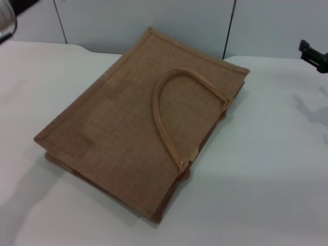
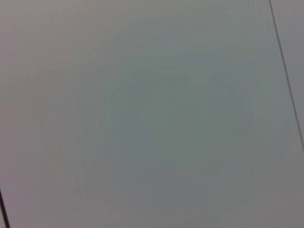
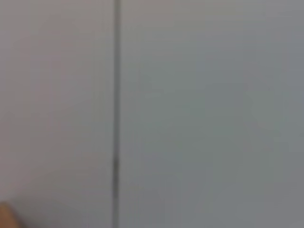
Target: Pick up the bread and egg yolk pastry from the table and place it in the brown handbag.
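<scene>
Brown handbag (image 1: 138,133) lies flat on the table (image 1: 266,169), mouth facing right gripper (image 1: 313,55), which sits nearer. Bread, pastry unseen. Jaw states: can't tell.

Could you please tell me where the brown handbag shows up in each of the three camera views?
Head view: the handbag lies flat across the middle of the table, one handle looped on top.
Left wrist view: not in it; only a plain pale surface with thin dark seams.
Right wrist view: a bit of it in the bottom left corner.
Shared landmark: pale panels with dark seams, seen in every view.
</scene>
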Robot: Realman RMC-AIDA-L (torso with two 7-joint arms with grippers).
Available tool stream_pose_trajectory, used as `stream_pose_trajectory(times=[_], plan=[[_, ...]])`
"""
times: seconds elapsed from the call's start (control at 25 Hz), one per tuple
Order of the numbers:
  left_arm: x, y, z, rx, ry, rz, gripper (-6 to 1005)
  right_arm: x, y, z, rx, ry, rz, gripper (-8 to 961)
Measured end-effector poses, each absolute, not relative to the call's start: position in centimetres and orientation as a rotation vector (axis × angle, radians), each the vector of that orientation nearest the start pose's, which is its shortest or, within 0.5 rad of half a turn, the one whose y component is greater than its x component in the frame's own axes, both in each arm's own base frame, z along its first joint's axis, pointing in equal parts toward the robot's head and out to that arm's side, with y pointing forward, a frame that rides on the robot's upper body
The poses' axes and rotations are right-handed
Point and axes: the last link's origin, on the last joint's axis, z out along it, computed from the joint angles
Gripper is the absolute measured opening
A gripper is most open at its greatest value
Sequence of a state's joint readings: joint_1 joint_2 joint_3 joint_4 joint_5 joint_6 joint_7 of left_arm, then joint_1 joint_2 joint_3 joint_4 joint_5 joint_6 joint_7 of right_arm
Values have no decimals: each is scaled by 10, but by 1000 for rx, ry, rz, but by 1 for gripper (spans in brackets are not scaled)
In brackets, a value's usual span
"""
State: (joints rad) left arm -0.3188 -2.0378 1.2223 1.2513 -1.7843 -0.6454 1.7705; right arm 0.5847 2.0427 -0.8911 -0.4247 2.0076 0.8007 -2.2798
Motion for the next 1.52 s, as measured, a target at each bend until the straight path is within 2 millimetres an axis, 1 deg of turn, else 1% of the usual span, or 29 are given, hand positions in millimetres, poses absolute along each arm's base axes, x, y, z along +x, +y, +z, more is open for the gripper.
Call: stream_pose_trajectory(times=[0.08, 0.2, 0.32, 0.44, 0.6, 0.68, 0.88, 1.24, 1.52], plan=[[-209, 409, 102, -1916, -255, -621, 840, 302, 420, 27, -1843, 596, 594, 855], [-224, 408, 92, -1884, -253, -633, 835, 314, 418, 26, -1697, 641, 597, 854], [-241, 406, 78, -1845, -257, -623, 814, 325, 415, 23, -1581, 670, 543, 853], [-254, 406, 65, -1821, -257, -596, 786, 332, 412, 19, -1531, 679, 478, 852], [-266, 406, 50, -1813, -288, -577, 763, 335, 409, 17, -1524, 693, 465, 847], [-267, 406, 47, -1808, -302, -588, 754, 336, 409, 17, -1523, 694, 464, 838], [-269, 406, 45, -1811, -309, -600, 754, 337, 409, 17, -1528, 695, 456, 763], [-272, 406, 46, -1805, -321, -588, 754, 332, 412, 15, -1546, 683, 458, 758], [-279, 406, 42, -1814, -347, -573, 754, 332, 411, 12, -1550, 703, 478, 754]])
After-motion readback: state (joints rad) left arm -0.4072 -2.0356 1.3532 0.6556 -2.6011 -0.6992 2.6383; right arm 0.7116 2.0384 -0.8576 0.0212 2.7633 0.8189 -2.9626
